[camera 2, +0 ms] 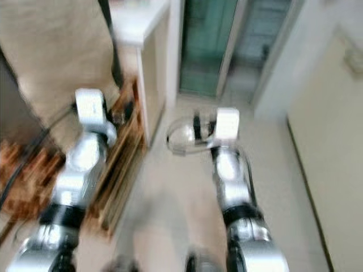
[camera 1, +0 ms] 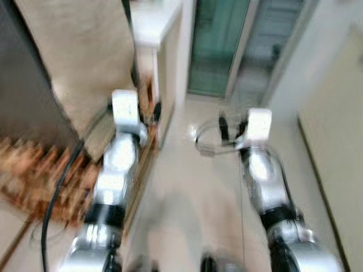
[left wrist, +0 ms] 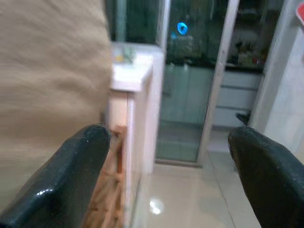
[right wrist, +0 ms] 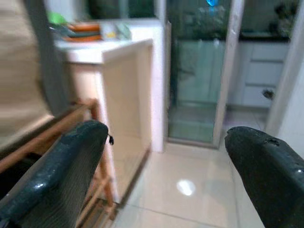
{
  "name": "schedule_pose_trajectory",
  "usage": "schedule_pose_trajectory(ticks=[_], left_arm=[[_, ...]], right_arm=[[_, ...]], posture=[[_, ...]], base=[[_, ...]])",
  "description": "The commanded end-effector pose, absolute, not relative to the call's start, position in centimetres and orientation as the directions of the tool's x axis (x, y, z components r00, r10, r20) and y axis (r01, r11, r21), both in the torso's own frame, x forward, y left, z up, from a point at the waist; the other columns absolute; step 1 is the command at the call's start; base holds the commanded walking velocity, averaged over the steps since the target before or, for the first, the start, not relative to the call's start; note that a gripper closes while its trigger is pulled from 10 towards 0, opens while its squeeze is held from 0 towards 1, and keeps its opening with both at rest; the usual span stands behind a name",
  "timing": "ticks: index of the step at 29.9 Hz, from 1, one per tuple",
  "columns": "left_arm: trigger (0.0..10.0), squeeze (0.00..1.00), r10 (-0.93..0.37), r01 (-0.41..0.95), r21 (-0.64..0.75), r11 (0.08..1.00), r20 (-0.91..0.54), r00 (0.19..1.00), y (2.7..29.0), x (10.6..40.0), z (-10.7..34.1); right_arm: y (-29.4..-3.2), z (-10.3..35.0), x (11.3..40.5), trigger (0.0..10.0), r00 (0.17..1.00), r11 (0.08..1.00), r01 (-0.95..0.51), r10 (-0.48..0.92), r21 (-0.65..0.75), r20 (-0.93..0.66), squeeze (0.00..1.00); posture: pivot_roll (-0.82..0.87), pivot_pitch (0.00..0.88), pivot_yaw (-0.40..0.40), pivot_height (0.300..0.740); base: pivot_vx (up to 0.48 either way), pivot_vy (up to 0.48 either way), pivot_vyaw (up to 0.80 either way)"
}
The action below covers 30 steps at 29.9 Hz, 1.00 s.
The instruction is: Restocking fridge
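The head views are blurred; both silver arms reach forward over a pale tiled floor (camera 1: 187, 192). The left gripper (left wrist: 166, 180) is held out beside a wooden rack (camera 1: 51, 181) that stands low on the robot's left; in the left wrist view its two black fingers (left wrist: 71, 175) stand wide apart with nothing between them — only floor and doorway show through the gap. The right gripper (right wrist: 166, 175) is held out over open floor; its fingers (right wrist: 61, 171) are likewise spread wide and hold nothing.

Ahead stands a white counter (right wrist: 114, 47), its side panel pale; on its top sit stacked dishes (right wrist: 83, 31) in orange and dark tones, with something green (right wrist: 56, 18) behind them, too blurred to name. The wooden rack runs along the foot of this counter, touching or just beside it — which, I cannot tell. A large beige surface (camera 1: 79, 51) rises on the left, beside the counter; a black cable (camera 1: 59, 187) loops down past the left arm.

Beyond the counter a glass sliding door (right wrist: 199, 71) with a pale frame opens on a dim room; white cabinets (right wrist: 263, 71) show through it, and a small blue light (left wrist: 182, 28) glows high up; a plain wall (camera 1: 334, 130) runs along the right. No fridge can be made out in these frames, nor any item for stocking it.
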<state>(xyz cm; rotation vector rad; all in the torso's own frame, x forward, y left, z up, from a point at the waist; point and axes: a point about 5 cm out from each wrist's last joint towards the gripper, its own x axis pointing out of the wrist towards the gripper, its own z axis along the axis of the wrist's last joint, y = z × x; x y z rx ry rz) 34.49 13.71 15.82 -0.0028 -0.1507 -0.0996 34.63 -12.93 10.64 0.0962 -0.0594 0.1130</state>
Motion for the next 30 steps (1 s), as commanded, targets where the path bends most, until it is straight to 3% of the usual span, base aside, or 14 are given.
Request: schedule_pose_trajectory(ticks=[1,15,30], left_arm=[[10.0,0.00,-0.107,0.105,0.023,0.994,0.168,0.980,13.5,34.4,16.2],[10.0,0.00,-0.132,0.123,0.058,0.991,0.207,0.969,13.3,34.2,17.2],[10.0,0.00,-0.195,0.173,0.119,0.978,0.207,0.959,12.7,34.7,18.0]], right_arm=[[-13.0,11.0,34.9,10.0,0.991,0.989,-0.114,0.108,0.092,0.073,0.00],[-13.0,11.0,34.7,10.0,0.989,0.989,-0.124,0.117,0.079,0.088,0.00],[-12.8,10.9,34.3,10.0,0.987,0.990,-0.123,0.115,0.069,0.108,0.00]], posture=[[-0.09,0.000,0.011,0.740],[-0.09,0.000,0.008,0.740],[-0.10,0.000,0.020,0.740]], base=[[0.000,0.000,0.64],[0.000,0.000,0.55],[0.258,0.404,0.00]])
